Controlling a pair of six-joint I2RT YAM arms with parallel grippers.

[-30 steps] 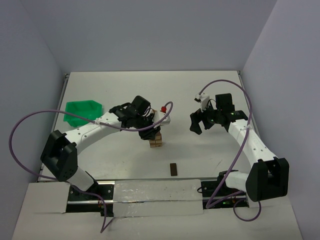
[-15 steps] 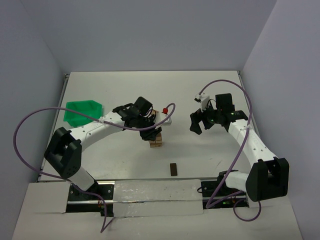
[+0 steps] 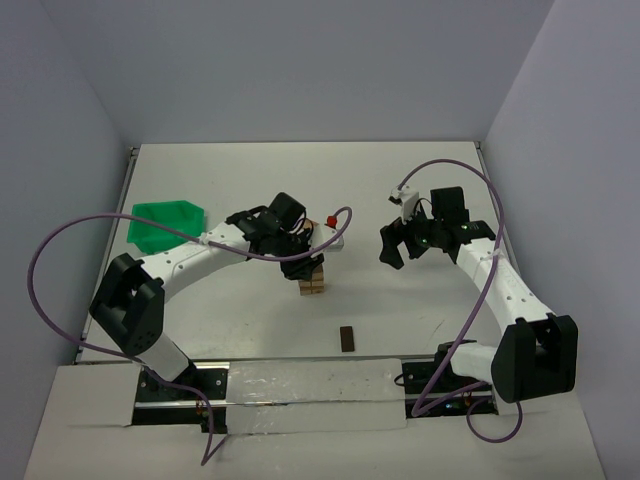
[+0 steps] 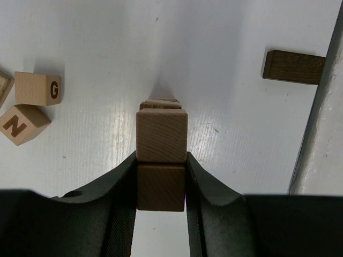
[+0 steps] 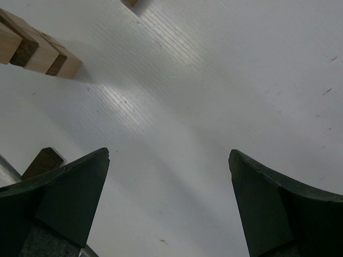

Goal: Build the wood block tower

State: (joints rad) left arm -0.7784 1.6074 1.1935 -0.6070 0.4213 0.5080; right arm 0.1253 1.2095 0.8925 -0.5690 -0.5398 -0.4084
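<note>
The tower [image 3: 312,284] is a short stack of light-tan wood blocks at the table's middle. My left gripper [image 3: 300,262] sits right over it. In the left wrist view the left gripper [image 4: 161,156] is shut on a wood block [image 4: 161,188], which lies end to end with another top block [image 4: 162,136] above the lower layers. My right gripper [image 3: 398,246] is open and empty, to the right of the tower and above bare table. The right wrist view shows its jaws [image 5: 169,155] wide apart, with the tower's blocks [image 5: 40,52] at the top left.
A green bin [image 3: 165,223] stands at the left. A dark brown block [image 3: 347,338] lies near the front edge and shows in the left wrist view [image 4: 293,67]. Two letter cubes, G [image 4: 37,88] and N [image 4: 21,124], lie beside the tower. A small red item [image 3: 328,219] is on my left arm's wrist.
The left arm's elbow has shifted slightly while its gripper stays at the tower top. The right arm has not moved.
</note>
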